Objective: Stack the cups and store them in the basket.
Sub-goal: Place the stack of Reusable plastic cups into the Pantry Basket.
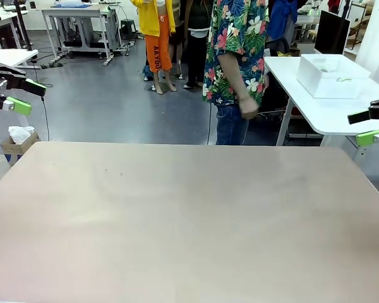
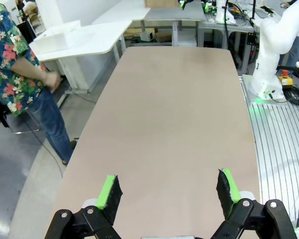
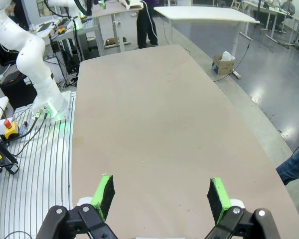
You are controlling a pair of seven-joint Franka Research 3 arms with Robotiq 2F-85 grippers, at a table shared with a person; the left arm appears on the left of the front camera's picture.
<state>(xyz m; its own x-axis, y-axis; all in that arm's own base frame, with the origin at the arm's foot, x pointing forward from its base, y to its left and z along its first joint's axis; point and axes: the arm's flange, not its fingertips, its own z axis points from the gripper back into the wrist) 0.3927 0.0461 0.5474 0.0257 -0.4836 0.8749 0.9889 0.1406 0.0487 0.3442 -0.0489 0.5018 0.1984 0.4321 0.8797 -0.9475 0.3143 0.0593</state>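
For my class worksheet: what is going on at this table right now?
Nothing is being handled yet. Both grippers, left and right, hang open at the sides of the table. A person stands at its far side, hand empty. A white basket sits on a side table beyond.

Broad beige table, matte top, rounded corners, faint specks near its far left

We found almost nothing legible: only dark vertical lettering on the orange shorts in the background, which seemed to read "AAYOU", though we could not be sure.
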